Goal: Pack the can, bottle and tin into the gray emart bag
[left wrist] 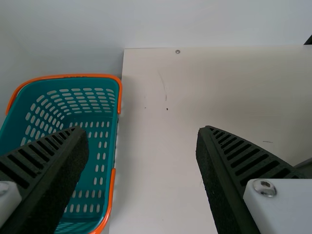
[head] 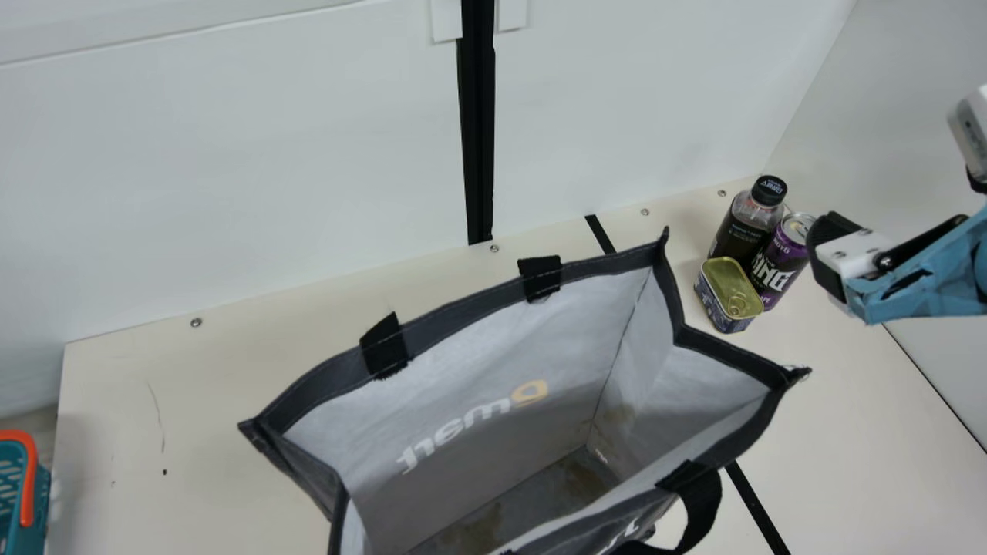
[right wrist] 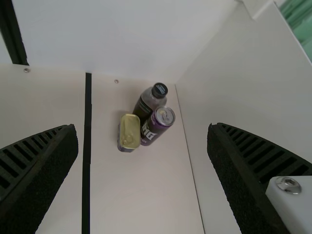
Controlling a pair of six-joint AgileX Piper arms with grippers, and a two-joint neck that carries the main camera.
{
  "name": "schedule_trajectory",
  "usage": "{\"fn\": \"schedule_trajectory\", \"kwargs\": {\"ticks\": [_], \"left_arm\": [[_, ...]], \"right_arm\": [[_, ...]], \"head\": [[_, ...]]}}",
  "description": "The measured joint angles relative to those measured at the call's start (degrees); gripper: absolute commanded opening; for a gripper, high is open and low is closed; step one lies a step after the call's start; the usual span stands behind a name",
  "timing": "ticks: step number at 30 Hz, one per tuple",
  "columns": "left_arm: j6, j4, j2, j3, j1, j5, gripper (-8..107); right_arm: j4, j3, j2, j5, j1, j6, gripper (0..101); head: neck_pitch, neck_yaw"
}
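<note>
White walls rise behind the cream tabletop, where the purple can, dark-capped bottle and gold-lidded tin stand close together as 1 group, seen beyond and between the widely parted right fingers. In the main view, the gray emart bag stands open well to the left of those 2 fingers. The left fingers are also wide apart, with a teal basket partly behind 1 of them.
</note>
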Motion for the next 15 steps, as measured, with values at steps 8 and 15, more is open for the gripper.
{"fn": "schedule_trajectory", "kwargs": {"ticks": [8,15], "left_arm": [[0.00,0.00,0.00,0.00,0.00,0.00,90],[0.00,0.00,0.00,0.00,0.00,0.00,90]], "right_arm": [[0.67,3.31,1.07,-0.02,-5.48,-0.95,91],[0.73,5.78,1.68,0.01,-8.60,-1.98,91]], "head": [[0.00,0.00],[0.00,0.00]]}}
